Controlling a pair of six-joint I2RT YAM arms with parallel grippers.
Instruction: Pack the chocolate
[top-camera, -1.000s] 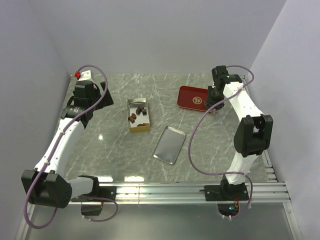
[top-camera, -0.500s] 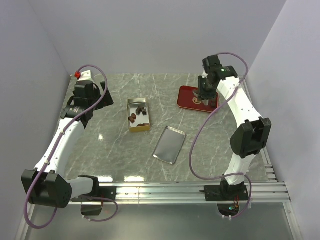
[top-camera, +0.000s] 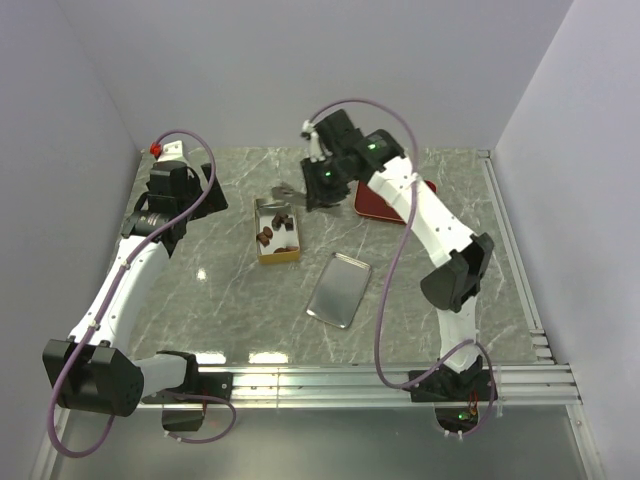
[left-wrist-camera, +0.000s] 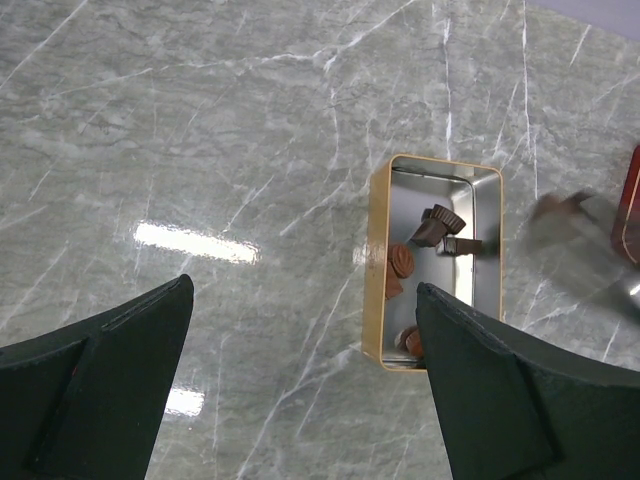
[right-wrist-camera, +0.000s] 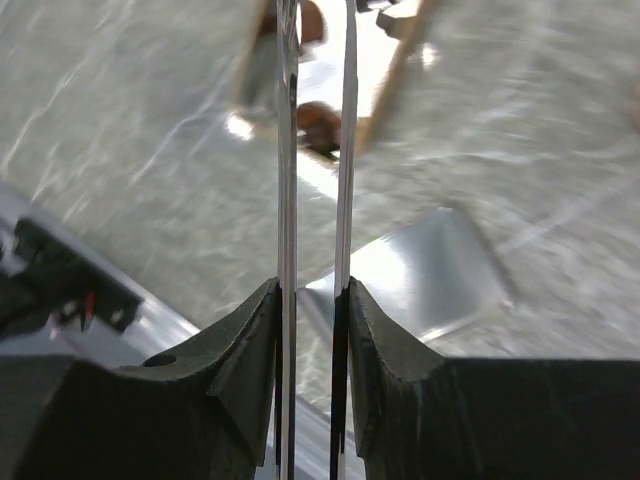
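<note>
The gold tin (top-camera: 277, 230) stands open on the marble with several chocolate lumps (top-camera: 267, 237) in it. It also shows in the left wrist view (left-wrist-camera: 432, 262) with its chocolates (left-wrist-camera: 402, 262). My right gripper (top-camera: 320, 185) is shut on metal tongs (right-wrist-camera: 345, 150), whose tips (top-camera: 284, 193) hang over the tin's far end. A blurred brown lump (right-wrist-camera: 312, 18) shows between the tong blades; I cannot tell if it is gripped. My left gripper (left-wrist-camera: 305, 300) is open and empty, above bare table left of the tin. The tongs are a blur (left-wrist-camera: 560, 215) in its view.
A silver tin lid (top-camera: 339, 289) lies right of and nearer than the tin. A red tray (top-camera: 385, 197) sits at the back, partly hidden by my right arm. A red knob (top-camera: 155, 148) is at the back left corner. Aluminium rails (top-camera: 400, 380) run along the near edge.
My right arm has swung left from over the red tray to the far end of the gold tin, carrying the tongs. My left arm has not moved.
</note>
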